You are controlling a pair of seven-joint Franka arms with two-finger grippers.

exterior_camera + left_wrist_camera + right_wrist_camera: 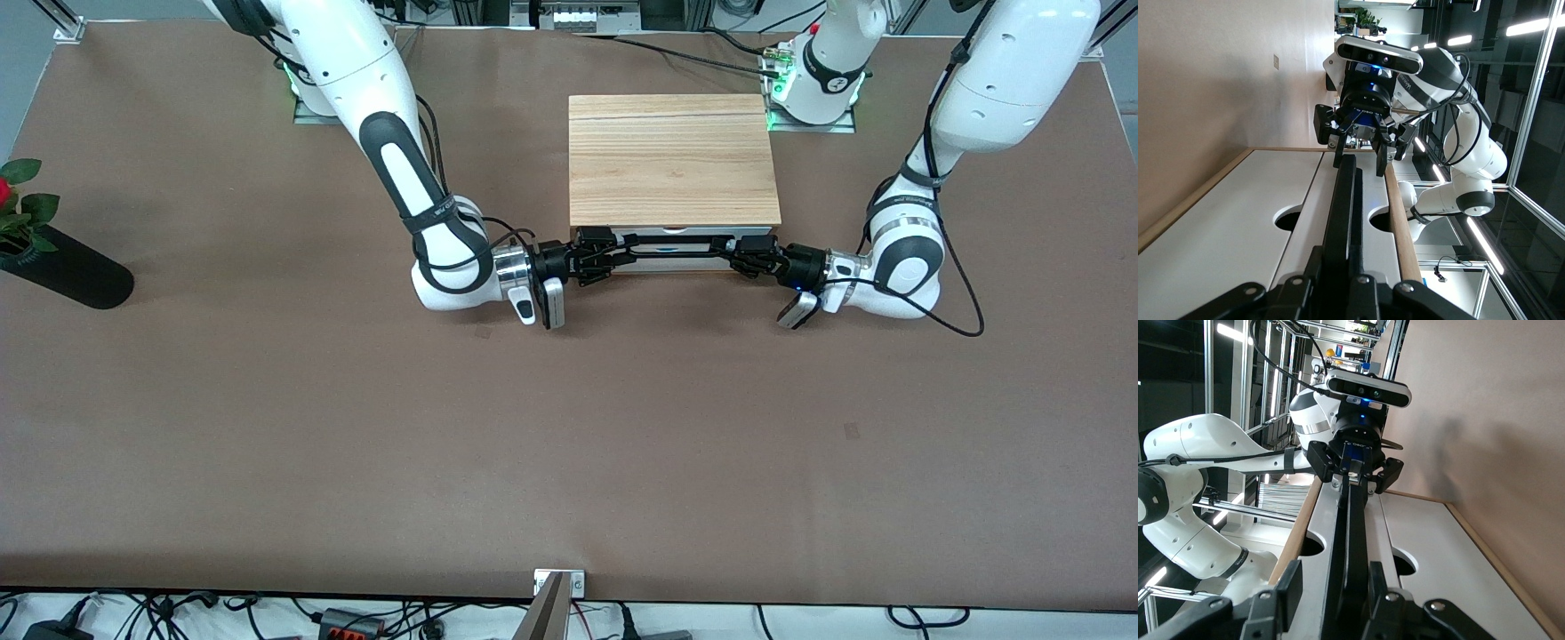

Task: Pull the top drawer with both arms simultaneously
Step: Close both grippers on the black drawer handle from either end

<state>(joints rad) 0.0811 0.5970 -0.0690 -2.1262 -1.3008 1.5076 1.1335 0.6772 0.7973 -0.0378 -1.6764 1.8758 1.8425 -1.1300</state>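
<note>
Brown desk (267, 427) carries the cabinet (673, 160) between the arm bases, its drawer (673, 234) facing the camera, barely open if at all. Left pincer (742, 256) is clenched on one end of the handle (676, 250) and right pincer is still closing on the other. Grasping looks nearly done; next, both should draw evenly toward the camera.

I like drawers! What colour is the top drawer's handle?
Black; the handle on the top drawer shows best in the left wrist view.
</note>
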